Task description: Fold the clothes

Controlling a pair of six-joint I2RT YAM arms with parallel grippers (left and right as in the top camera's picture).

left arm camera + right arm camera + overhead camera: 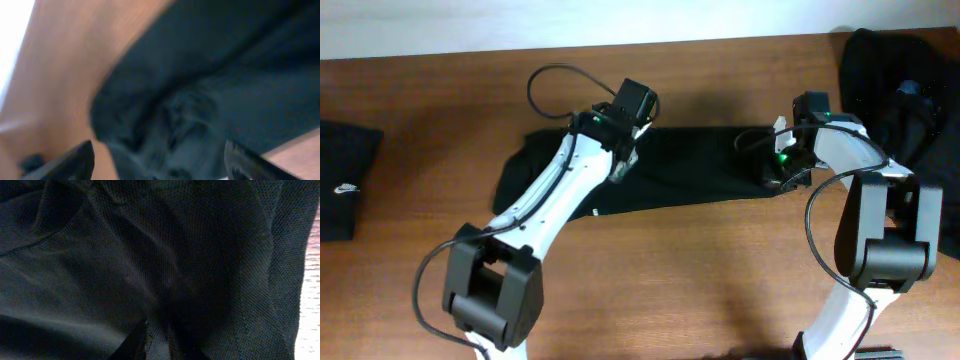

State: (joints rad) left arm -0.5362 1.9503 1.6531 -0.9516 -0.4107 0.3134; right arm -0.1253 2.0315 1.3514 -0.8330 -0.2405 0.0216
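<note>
The left claw (623,160) hangs over the black garment (690,165) with its fingers (75,160) spread wide. In its own wrist view nothing sits between them, and rumpled dark cloth lies directly beneath the gap, though that view is blurred. The garment lies on the wooden table (670,270) as a long flattened strip. It runs out from under the left claw on both sides: one end fans toward that arm's outer side, the other reaches across to the right claw (772,165). The right claw is pressed low onto that far end with its jaws nearly together, pinching a fold of the fabric. In the right wrist view the mesh-textured cloth fills almost everything in front of the claw (152,345), with creases drawing in toward the fingertips and a sliver of table at the outer edge. Well beyond the left claw's outer side, at the table's edge, lies a folded black piece (345,180) with a small white logo (347,187) — apart from the strip. Beyond the right claw, toward the far corner, sits a loose heap of black clothes (905,80).
</note>
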